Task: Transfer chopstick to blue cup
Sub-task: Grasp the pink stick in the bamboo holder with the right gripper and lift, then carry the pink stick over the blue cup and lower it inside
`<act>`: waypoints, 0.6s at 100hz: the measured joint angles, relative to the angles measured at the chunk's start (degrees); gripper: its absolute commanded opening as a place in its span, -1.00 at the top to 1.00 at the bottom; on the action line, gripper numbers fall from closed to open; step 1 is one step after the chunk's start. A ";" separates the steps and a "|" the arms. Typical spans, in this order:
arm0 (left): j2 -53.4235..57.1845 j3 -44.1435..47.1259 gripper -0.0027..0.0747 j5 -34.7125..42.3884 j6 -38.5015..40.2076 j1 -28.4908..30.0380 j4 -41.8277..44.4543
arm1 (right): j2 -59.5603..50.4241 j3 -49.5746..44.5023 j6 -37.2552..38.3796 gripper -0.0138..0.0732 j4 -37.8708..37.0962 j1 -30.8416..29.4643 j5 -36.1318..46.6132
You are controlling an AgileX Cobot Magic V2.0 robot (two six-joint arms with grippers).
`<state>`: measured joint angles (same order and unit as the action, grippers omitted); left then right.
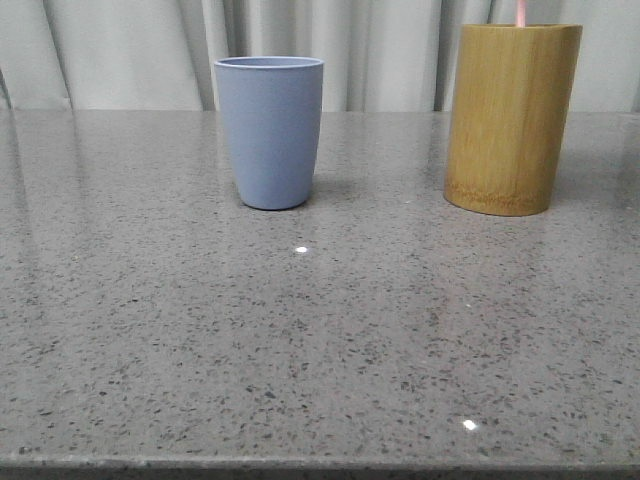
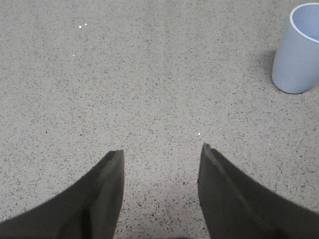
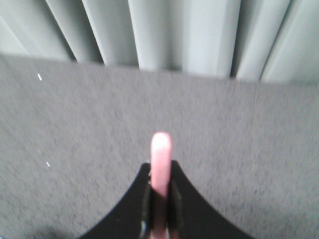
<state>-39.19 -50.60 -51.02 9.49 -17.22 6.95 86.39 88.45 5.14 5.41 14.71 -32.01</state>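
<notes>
The blue cup (image 1: 270, 130) stands upright at the back middle of the grey table; it also shows in the left wrist view (image 2: 298, 50). A pale pink chopstick (image 1: 521, 12) rises out of the yellow-brown bamboo cylinder (image 1: 511, 118) at the back right, only its upper part visible. In the right wrist view my right gripper (image 3: 160, 172) is shut on the pink chopstick (image 3: 161, 159), whose tip sticks out past the fingertips. My left gripper (image 2: 162, 152) is open and empty over bare table, apart from the blue cup. Neither gripper shows in the front view.
Grey speckled stone table (image 1: 300, 330) with its front edge at the bottom of the front view. Pale pleated curtains (image 1: 120, 50) hang behind the table's far edge; they also show in the right wrist view (image 3: 199, 35).
</notes>
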 measured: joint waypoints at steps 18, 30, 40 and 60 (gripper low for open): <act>0.00 0.00 0.03 0.00 0.00 0.00 0.00 | -1.36 6.97 0.00 0.79 0.00 0.45 -2.85; 0.00 0.00 0.03 0.00 0.00 0.00 0.00 | -1.36 11.47 -0.67 0.79 0.00 1.97 -4.00; 0.00 0.00 0.03 0.00 0.00 0.00 0.00 | -1.48 13.86 -0.76 0.79 0.00 4.44 -4.10; 0.00 0.00 0.03 0.00 0.00 0.00 -0.11 | -0.92 14.51 -0.76 0.79 1.11 11.07 -3.06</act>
<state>-39.19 -50.60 -51.02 9.49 -17.22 6.84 85.47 102.96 4.38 6.52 25.78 -35.07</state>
